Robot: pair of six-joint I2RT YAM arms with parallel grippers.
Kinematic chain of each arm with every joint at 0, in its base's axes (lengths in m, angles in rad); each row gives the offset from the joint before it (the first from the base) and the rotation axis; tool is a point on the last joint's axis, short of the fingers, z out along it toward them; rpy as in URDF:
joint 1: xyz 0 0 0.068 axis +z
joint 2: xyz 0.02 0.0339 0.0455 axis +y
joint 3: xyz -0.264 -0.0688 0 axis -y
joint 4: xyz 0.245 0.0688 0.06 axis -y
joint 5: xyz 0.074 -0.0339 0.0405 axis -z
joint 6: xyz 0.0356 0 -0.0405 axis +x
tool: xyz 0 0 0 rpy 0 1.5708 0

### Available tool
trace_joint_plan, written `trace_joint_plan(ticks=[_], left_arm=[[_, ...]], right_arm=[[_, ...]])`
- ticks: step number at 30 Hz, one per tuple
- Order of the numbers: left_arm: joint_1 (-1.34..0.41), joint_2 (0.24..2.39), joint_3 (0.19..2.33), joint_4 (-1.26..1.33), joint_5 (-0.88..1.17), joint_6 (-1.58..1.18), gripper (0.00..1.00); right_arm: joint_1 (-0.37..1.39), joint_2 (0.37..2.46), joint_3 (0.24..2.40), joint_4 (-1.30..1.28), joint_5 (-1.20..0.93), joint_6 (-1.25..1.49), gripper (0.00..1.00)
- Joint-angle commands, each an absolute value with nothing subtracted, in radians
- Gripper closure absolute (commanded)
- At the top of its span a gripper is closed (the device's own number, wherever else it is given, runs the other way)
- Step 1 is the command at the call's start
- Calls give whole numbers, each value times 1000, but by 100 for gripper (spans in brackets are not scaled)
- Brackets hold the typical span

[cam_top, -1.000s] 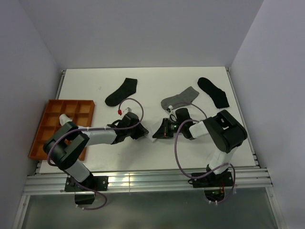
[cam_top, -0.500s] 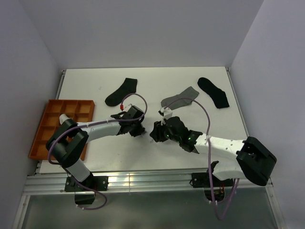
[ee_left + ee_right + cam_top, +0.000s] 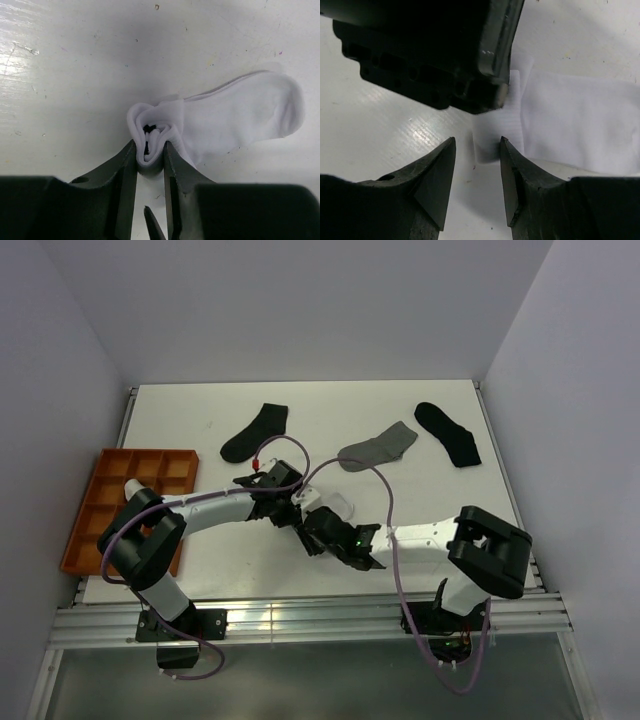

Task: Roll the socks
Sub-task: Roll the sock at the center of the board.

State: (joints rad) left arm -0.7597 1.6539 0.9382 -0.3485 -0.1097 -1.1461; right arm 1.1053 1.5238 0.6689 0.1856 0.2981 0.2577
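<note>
A white sock lies flat on the table, its cuff end rolled into a small bundle with a bit of black showing in the coil. My left gripper is shut on that rolled end. In the top view the sock sits between both grippers, the left gripper beside it. My right gripper is open just in front of the sock's edge, right below the left gripper's body. It also shows in the top view. A grey sock lies flat further back.
Two black socks lie flat at the back, one left of centre and one at the right. An orange compartment tray sits at the table's left edge. The two grippers are very close together.
My right arm has stretched out and swung its gripper leftward and nearer, up against the left gripper. The left gripper has barely moved, and the white sock now shows beside it.
</note>
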Motion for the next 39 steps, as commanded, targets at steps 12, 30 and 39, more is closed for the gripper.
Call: trace_joint_plan(ticks=[12, 30, 39], left_arm=[[-710, 1568, 818, -433, -123, -1138, 71], [-640, 1356, 675, -316, -107, -1233, 36], [-609, 1180, 603, -264, -182, -1287, 24]], right_arm=[[1175, 1766, 824, 88, 477, 216, 60], [1163, 1781, 822, 46, 200, 218, 100], [959, 1693, 730, 138, -244, 282, 100]])
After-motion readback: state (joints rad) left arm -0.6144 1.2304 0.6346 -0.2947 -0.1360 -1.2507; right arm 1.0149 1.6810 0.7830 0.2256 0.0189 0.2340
